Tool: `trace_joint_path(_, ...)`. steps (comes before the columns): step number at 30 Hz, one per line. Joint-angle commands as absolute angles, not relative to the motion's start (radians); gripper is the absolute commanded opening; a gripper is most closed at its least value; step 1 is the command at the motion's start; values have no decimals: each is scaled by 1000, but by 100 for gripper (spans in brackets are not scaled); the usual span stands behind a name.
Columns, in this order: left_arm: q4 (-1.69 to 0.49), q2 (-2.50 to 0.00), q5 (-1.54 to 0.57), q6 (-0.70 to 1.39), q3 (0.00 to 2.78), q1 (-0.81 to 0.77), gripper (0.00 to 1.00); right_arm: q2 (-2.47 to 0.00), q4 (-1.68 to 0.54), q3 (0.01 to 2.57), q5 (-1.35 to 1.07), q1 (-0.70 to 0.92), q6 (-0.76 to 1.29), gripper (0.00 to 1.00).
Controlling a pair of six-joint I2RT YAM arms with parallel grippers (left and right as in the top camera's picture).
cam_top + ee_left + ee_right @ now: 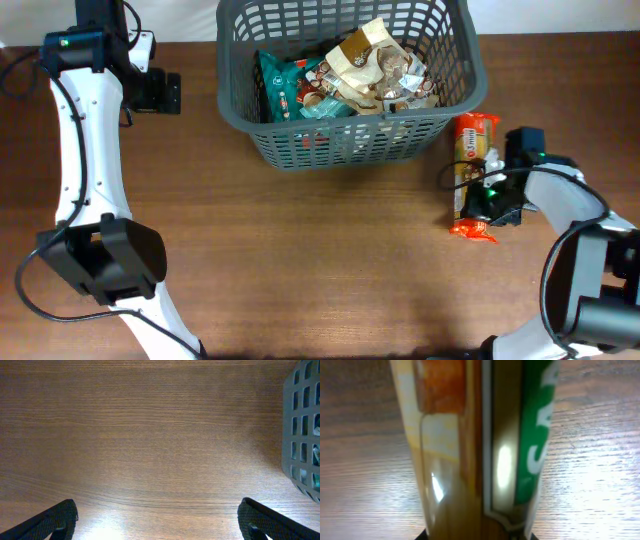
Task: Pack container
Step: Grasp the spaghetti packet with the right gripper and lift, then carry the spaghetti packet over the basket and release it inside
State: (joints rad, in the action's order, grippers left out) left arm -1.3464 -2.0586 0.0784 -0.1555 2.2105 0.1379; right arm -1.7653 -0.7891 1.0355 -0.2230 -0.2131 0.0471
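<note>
Worktop (300, 260): brown wood grain; it carried all you see here.
Container (340, 145): dark grey basket at the far middle of the worktop; a beige packet (365, 55) and a teal packet (280, 85) lay inside among others.
Orange packet (474, 140): lay on the worktop just right of the container, outside it.
Left pincer (157, 507): your left one hung spread wide over wood, left of the container.
Right pincer (487, 205): sat at the orange packet's near end; it had clamped the packet.
</note>
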Motion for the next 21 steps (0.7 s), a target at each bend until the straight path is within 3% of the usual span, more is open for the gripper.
trace_joint_path(1,-1347,-2065,71,-147,2211,141,99,-1754,-790,1056,-315,-274,113,20)
trace_joint_path(10,-1347,-2065,71,-147,2211,141,99,-1646,-904,1190,-331,-334,113,24)
trace_joint_path(21,-1347,-2065,71,-147,2211,141,99,-1514,-1110,1659,-374,-325,113,23)
